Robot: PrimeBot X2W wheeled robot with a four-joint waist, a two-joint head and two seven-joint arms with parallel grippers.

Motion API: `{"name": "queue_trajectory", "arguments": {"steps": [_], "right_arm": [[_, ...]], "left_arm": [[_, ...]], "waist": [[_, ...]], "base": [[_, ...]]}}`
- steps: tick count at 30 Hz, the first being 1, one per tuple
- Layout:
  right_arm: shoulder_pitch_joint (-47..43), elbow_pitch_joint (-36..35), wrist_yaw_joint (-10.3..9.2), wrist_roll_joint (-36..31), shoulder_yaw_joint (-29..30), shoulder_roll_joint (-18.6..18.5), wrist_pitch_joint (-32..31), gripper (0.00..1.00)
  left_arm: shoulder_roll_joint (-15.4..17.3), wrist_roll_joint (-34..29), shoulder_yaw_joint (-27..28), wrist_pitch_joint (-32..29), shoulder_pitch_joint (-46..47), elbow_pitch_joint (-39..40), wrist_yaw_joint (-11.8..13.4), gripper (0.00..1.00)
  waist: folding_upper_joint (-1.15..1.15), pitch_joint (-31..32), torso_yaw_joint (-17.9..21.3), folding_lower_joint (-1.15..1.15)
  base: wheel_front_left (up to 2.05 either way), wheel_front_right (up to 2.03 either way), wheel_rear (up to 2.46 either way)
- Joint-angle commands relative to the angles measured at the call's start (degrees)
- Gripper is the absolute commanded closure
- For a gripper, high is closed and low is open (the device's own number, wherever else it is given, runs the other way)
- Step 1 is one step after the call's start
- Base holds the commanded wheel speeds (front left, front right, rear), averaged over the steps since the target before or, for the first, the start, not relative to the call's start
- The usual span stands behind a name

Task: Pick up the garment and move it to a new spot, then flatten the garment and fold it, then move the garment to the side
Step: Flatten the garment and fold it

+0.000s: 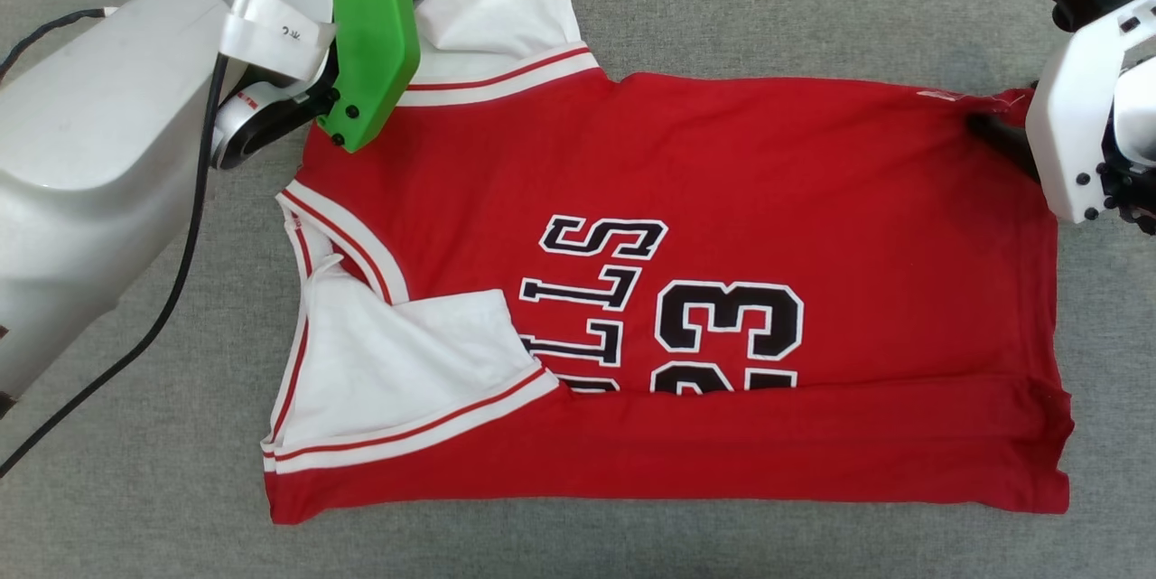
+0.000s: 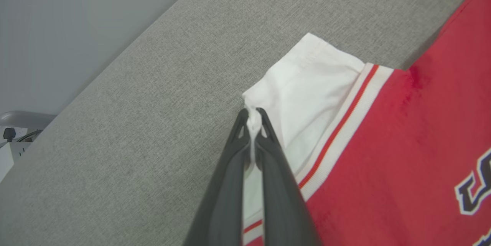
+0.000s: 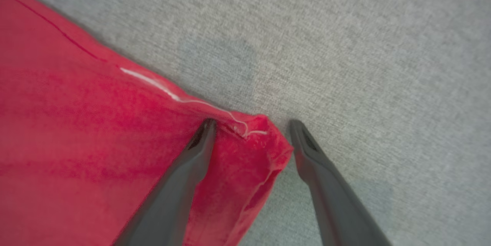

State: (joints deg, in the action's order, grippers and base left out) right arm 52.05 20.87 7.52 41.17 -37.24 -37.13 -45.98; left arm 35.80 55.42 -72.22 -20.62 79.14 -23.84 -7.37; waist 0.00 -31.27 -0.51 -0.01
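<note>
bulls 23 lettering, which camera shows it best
Head view: the lettering lies about half in view, partly folded over. Left wrist view catches one letter's edge; right wrist view faces the garment's plain red corner.

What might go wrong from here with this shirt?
The left tool pinches the garment by just the tip of its far white sleeve; a tug might slip it free. The right tool stands open astride the red hem corner; closing badly, it could miss or bunch cloth. The near side lies flopped over the lettering, so folding may trap that crease.
</note>
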Motion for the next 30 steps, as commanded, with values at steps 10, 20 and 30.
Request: {"name": "queue_trajectory", "arguments": {"steps": [10, 20, 30], "right_arm": [[-1.4, 5.03, -0.03, 4.31, -3.93, 1.39, 13.51, 1.0], [-7.34, 2.02, -0.03, 7.61, -4.33, -1.6, 24.29, 1.0], [-18.3, -3.06, -0.03, 10.01, -2.94, -4.75, 29.68, 1.0]], "left_arm": [[1.91, 0.56, -0.43, 3.44, -2.97, -1.32, -0.12, 1.0], [7.04, -0.68, -0.66, 6.38, -9.77, 3.19, 1.34, 1.0], [13.1, 0.37, -0.93, 6.76, -22.81, 14.8, 6.96, 1.0]], "waist": [[0.0, 5.95, 1.45, 0.01], [0.0, 13.18, 1.02, 0.01], [0.0, 18.76, 0.06, 0.01]], "base": [[0.0, 0.0, 0.0], [0.0, 0.0, 0.0], [0.0, 0.0, 0.0]]}}
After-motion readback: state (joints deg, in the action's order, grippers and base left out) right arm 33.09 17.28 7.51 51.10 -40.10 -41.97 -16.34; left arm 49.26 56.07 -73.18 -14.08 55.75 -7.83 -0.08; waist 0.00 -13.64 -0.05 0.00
